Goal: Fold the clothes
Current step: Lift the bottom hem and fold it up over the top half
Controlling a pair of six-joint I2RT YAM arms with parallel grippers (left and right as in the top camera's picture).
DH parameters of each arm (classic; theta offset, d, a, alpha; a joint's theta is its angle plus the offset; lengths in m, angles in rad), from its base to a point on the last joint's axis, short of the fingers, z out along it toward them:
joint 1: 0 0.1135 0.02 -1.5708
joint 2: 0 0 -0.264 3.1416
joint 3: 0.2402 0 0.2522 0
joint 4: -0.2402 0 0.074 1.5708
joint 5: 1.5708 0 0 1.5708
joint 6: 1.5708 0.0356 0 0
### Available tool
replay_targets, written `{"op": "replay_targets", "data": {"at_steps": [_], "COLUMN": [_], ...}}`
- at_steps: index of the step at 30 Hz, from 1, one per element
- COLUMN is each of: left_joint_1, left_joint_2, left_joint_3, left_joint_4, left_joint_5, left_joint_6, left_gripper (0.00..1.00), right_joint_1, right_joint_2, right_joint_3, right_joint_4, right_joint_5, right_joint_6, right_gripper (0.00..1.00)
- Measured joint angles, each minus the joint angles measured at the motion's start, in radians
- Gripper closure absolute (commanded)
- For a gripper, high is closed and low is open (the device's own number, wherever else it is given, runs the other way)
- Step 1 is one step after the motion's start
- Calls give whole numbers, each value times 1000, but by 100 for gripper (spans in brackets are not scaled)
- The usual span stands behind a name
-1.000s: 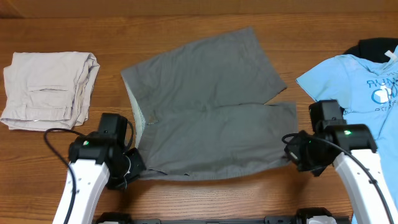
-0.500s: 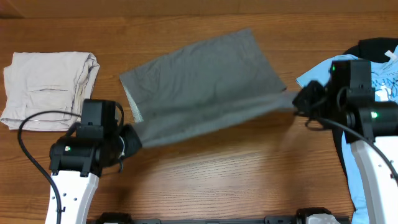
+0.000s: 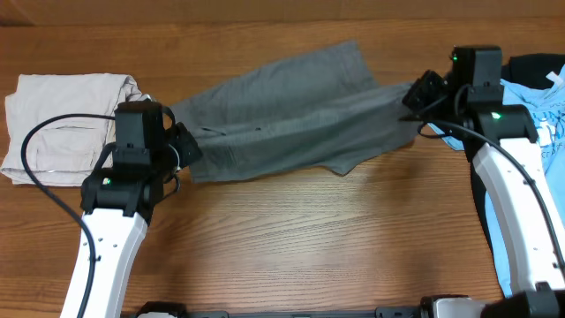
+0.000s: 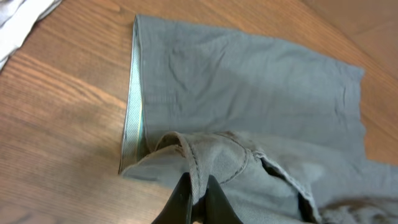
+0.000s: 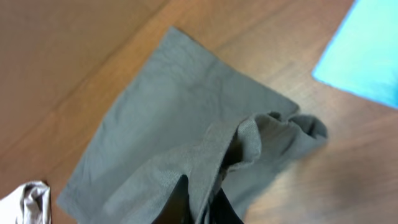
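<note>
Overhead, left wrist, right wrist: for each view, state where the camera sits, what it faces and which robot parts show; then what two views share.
Overhead: above the table, looking straight down on grey shorts, beige shorts and blue T-shirt; left arm with left gripper, right arm with right gripper show.
Left wrist: on the left arm, facing down past its fingers at pinched grey cloth; only fingers show.
Right wrist: on the right arm, likewise; only fingers show.
Shared: both wrist views show the grey shorts.

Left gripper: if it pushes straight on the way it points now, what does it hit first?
The left gripper, shut on a fold of the grey shorts, points across their flat layer; it would likely meet that cloth first, though its height above it is unclear.
</note>
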Motion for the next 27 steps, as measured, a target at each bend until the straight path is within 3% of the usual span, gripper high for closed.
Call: {"op": "replay_targets", "data": {"at_steps": [17,27], "left_joint_1": [-1,-1], "left_joint_2": [306,441], "left_joint_3": [0,2], "left_joint_4": [203,319], "left_joint_5": [-129,-219], "left_joint_6": [-5,-7], "left_gripper": [96,95], "right_joint_1": [24,81], "right_joint_2": [264,453], "right_joint_3": [0,0], "right_joint_4": [369,658], "right_joint_5": [-22,-2], "right_joint_6": [-13,-133], "right_gripper": [96,96]}}
